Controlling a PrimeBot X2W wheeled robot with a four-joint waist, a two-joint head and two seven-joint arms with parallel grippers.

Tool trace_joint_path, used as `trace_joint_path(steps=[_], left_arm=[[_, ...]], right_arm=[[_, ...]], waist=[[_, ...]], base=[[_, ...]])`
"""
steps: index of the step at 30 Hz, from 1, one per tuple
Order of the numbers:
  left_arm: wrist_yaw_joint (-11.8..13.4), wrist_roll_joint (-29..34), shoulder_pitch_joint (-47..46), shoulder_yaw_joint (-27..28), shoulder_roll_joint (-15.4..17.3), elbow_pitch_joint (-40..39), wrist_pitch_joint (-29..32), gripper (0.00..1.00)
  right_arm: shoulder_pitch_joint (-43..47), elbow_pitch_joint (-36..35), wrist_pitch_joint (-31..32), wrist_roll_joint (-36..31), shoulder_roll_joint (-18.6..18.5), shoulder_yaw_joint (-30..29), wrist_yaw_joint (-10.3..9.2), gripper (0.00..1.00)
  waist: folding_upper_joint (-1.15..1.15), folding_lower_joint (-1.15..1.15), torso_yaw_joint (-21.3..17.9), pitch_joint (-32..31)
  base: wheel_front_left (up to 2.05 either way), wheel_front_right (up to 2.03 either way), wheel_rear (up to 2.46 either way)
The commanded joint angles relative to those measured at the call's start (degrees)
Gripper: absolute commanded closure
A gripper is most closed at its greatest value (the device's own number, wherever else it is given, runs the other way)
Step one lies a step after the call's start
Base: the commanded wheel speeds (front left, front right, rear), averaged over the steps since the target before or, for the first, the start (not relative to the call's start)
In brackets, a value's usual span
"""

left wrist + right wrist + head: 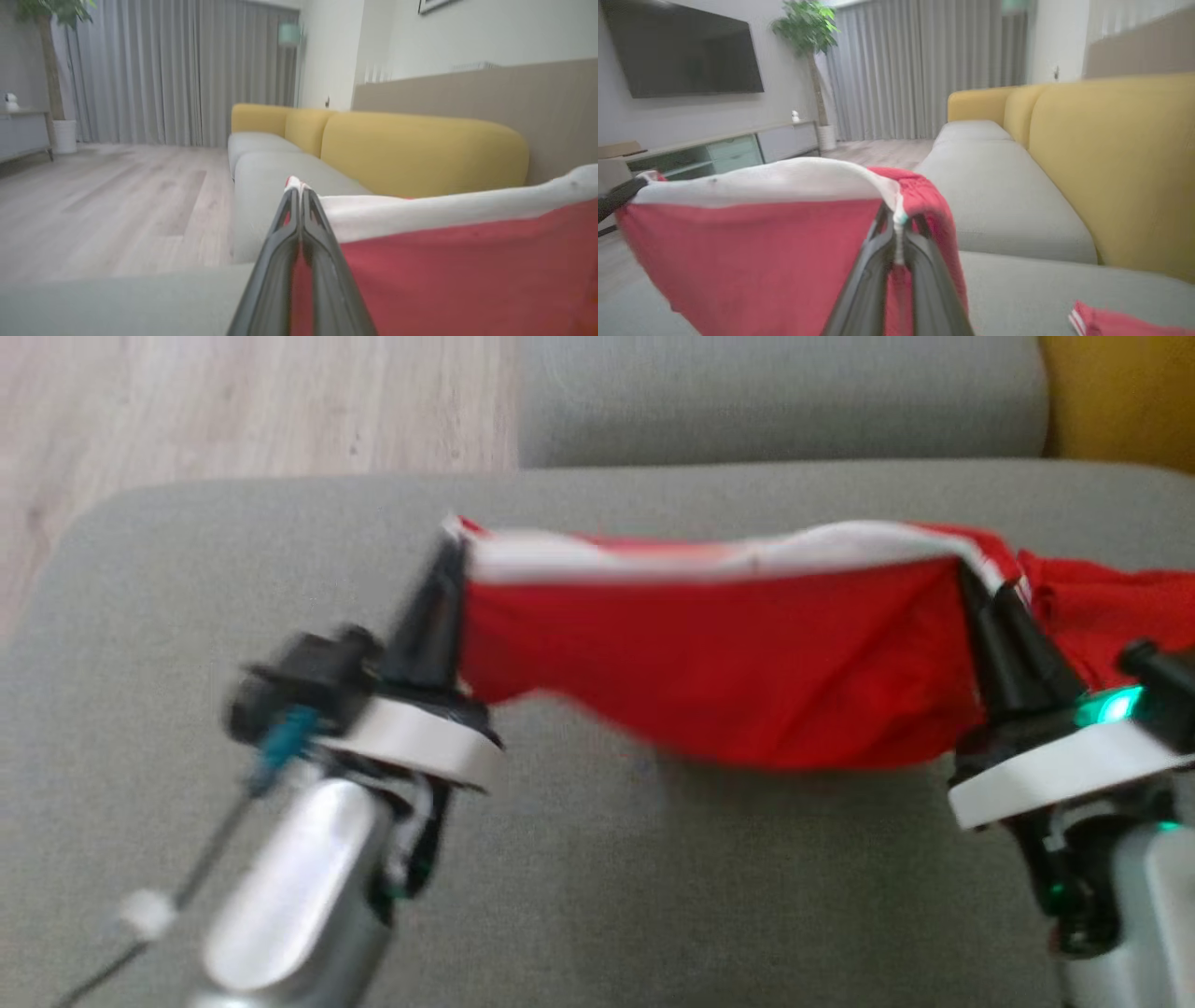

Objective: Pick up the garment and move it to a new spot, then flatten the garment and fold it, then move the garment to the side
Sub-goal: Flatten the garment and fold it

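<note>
We hold the red garment (709, 663) stretched btwn left claw (455, 546) & right claw (1001, 590), both clamped tight on its white band (653, 558), above the sofa cushion (597, 896). Pickup looks done; flatten, fold, side move remain.

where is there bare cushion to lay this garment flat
Bare grey cushion lies under the held garment, between left tool and right tool, and leftward toward the wood floor. Crowded at the right: fabric trails past the right tool toward the yellow backrest.
</note>
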Motion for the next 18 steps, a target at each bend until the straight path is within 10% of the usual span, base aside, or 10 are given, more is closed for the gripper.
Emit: trace_joint_path(steps=[1, 10, 18], left_arm=[[1.1, 0.6, -2.9, 3.8, 2.7, -5.9, 0.7, 1.0], [3.4, 2.5, -8.2, 9.4, 10.8, -26.5, 8.8, 1.0], [1.6, 1.1, -14.9, 10.5, 12.5, -24.4, 12.9, 1.0]], right_arm=[[-3.4, -4.9, 1.1, 0.3, -1.3, 0.4, -0.04, 1.0], [-6.9, -19.6, 8.5, -0.4, -3.0, -2.5, -0.04, 1.0], [-14.5, -16.1, 13.1, 1.1, -3.6, 1.5, -0.04, 1.0]], waist=[[0.0, 0.01, 0.3, -1.7], [0.0, 0.01, 1.0, -2.5], [0.0, 0.01, 1.1, 3.7]], base=[[0.0, 0.0, 0.0], [0.0, 0.0, 0.0], [0.0, 0.0, 0.0]])
